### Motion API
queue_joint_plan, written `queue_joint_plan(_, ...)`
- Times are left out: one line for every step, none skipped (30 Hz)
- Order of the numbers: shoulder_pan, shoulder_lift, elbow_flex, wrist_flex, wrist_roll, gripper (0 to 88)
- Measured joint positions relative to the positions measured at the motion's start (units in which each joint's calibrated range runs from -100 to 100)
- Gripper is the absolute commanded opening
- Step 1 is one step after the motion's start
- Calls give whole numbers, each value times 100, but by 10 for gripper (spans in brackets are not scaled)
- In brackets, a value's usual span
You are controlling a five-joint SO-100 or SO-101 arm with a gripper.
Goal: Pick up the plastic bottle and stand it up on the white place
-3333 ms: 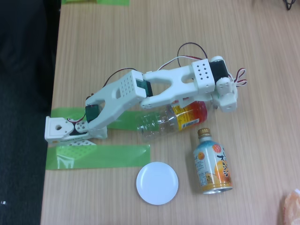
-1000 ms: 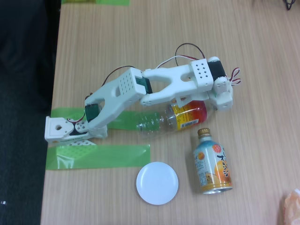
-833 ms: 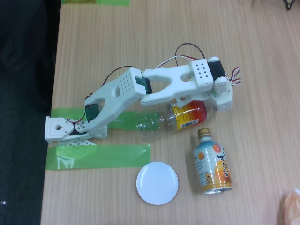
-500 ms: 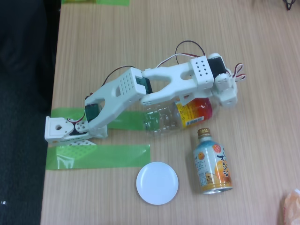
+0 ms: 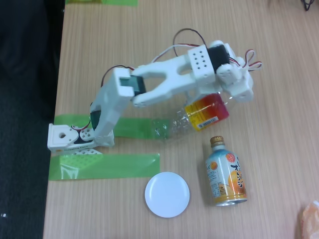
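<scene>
Hand [image 5: 225, 101] is at the labelled end of the plastic bottle [image 5: 192, 118], closed onto it as far as I can see; the fingertips are mostly hidden under the wrist housing, so the exact grip is not clear. The bottle lies tilted, labelled end raised toward the hand, clear ribbed end lower and pointing back toward the arm's base [image 5: 67, 138].

Taking the bottle as landmark: the white place [image 5: 167, 194] lies below it in the fixed view, well apart, flat on the wooden surface [image 5: 149, 40]. A bottle-can [image 5: 226, 174] with a gold cap lies just below the bottle's labelled end, not touching. Green tape strips [image 5: 107, 166] run left of the bottle, beside the base.
</scene>
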Motion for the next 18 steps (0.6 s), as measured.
queue_joint_plan(0, -152, 117, 0, 0, 151)
queue_joint_plan(15, -311, 217, 0, 0, 151)
queue_joint_plan(67, -471, 298, -17, 0, 151)
queue_joint_plan(112, -614, 371, -76, 0, 151)
queue_joint_plan(172, -758, 443, -178, 0, 151)
queue_joint_plan(254, -901, 524, -297, -5, 151)
queue_joint_plan(329, -1027, 606, -425, 0, 151)
queue_joint_plan(381, -1162, 696, -535, 0, 151)
queue_joint_plan(441, -1288, 768, -612, 0, 151)
queue_joint_plan(493, -1423, 822, -654, 0, 151)
queue_joint_plan(538, -1557, 877, -671, 0, 151)
queue_joint_plan(605, -1700, 940, -688, 0, 151)
queue_joint_plan(687, -1843, 1012, -697, 0, 151)
queue_joint_plan(770, -1987, 1094, -697, 0, 151)
queue_joint_plan(859, -2121, 1193, -697, 0, 151)
queue_joint_plan(971, -2264, 1292, -697, 0, 151)
queue_joint_plan(1076, -2399, 1410, -697, 0, 151)
queue_joint_plan(1165, -2551, 1545, -697, 5, 151)
